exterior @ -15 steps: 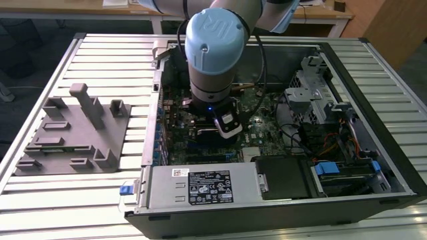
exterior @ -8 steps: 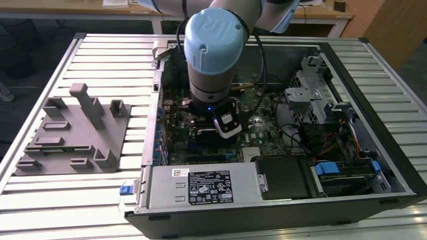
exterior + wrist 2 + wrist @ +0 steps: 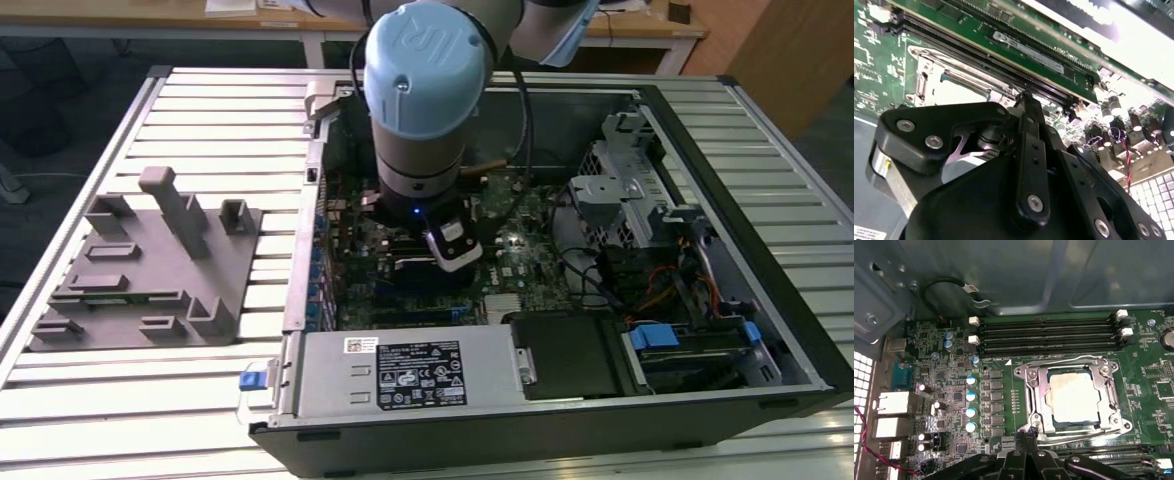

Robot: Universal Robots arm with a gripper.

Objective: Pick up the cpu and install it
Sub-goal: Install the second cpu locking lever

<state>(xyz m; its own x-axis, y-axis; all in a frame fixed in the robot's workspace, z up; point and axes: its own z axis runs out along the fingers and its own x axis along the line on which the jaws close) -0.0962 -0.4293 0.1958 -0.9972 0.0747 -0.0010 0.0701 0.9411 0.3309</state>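
black gripper (image 3: 1026, 440) looks closed, empty, beside pale silver cpu (image 3: 1074, 397) seated in socket (image 3: 1030, 390).

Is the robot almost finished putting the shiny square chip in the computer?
Nearly, it seems. In the first wrist view the cpu already lies flat inside the metal socket frame on the green motherboard. The claw hovers by the frame's edge, holding nothing I can see. Whether the frame is latched is unclear.

Pale blue joint cap, grey arm (image 3: 424, 110); black screwed tool (image 3: 1024, 150) linkage.
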